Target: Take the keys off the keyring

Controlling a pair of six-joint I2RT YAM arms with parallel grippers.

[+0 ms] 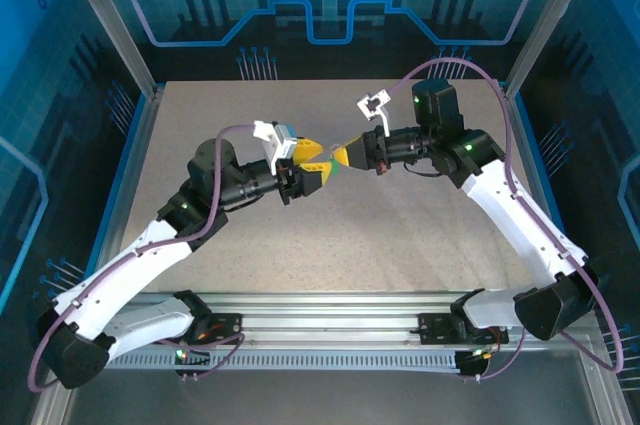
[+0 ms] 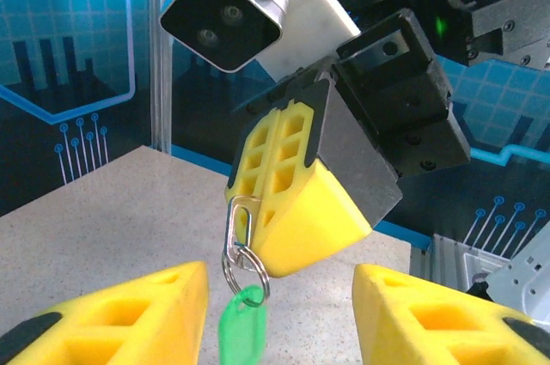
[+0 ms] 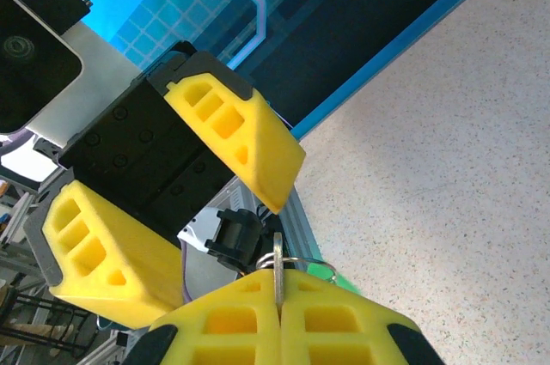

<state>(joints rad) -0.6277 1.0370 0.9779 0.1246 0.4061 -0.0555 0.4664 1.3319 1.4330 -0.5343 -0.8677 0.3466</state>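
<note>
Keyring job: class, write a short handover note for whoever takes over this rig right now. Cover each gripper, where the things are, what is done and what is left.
Left gripper: open, holding nothing.
Right gripper: shut on the silver clip, held up above the table.
Things: the split ring hangs from the clip and the green tag from the ring, in front of the left gripper's open fingers. No key can be made out.
Done: the bunch is held up between the two arms.
Left: nothing looks separated from the ring yet; the left gripper probably grips the ring or tag next.
</note>
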